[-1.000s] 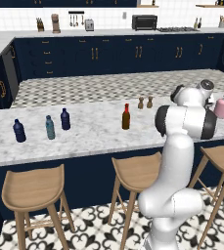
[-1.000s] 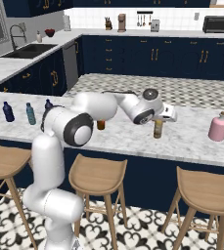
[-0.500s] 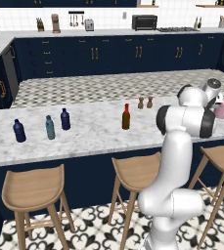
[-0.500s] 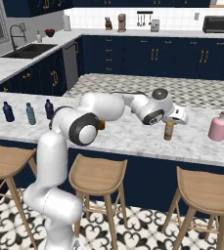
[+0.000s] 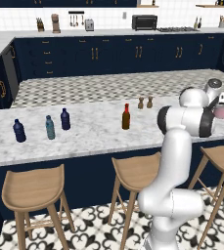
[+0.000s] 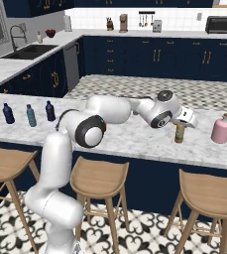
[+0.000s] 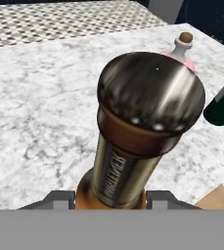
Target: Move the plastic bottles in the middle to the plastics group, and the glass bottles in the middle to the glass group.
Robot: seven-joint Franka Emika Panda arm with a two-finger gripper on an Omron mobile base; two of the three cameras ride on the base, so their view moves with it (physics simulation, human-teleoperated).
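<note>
My gripper (image 6: 181,126) is shut on the neck of the shorter amber-orange glass bottle (image 6: 179,134), which stays upright low over the marble counter. In the hand view this bottle (image 7: 143,132) has a dark cap and rises between my fingertips (image 7: 59,198). The squat pink bottle (image 6: 221,130) of the glass group stands a short way to its right, and its stopper (image 7: 184,38) peeks out behind the cap. The slim dark brown bottle with a red cap (image 5: 126,117) stands mid-counter. At the left, the pale teal plastic bottle (image 5: 50,127) sits between two navy bottles (image 5: 19,131) (image 5: 65,119).
Two tiny brown shakers (image 5: 141,103) (image 5: 149,102) stand behind the brown bottle. Wooden stools (image 5: 33,188) line the near side of the counter (image 5: 94,136). A strip of checked floor (image 5: 99,85) runs behind.
The arm has carried the amber-orange bottle to the right along the counter, closer to the pink bottle. The other bottles have not moved.
</note>
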